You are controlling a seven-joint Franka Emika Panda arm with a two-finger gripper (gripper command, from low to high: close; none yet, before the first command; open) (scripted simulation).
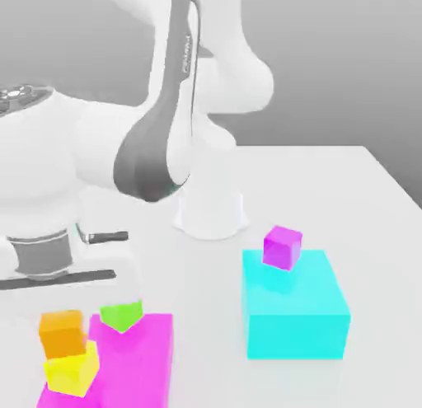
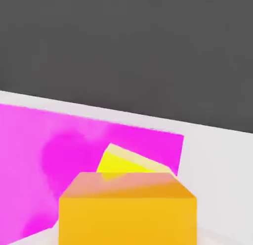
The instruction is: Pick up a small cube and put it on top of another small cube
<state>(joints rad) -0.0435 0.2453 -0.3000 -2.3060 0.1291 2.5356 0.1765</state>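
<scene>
The small orange cube (image 1: 63,332) rests on top of the small yellow cube (image 1: 72,372) near the front of the exterior view's left, a little askew on it. The arm's white hand (image 1: 45,262) hangs directly above the orange cube, with a small gap between them. In the hand view the orange cube (image 2: 127,209) is very close, and a corner of the yellow cube (image 2: 123,165) shows from under it.
A big magenta block (image 1: 140,357) stands under the stack and carries a small green cube (image 1: 122,316). Toward the exterior view's right, a big cyan block (image 1: 297,307) carries a small purple cube (image 1: 282,247). The arm's white base (image 1: 210,213) stands behind them.
</scene>
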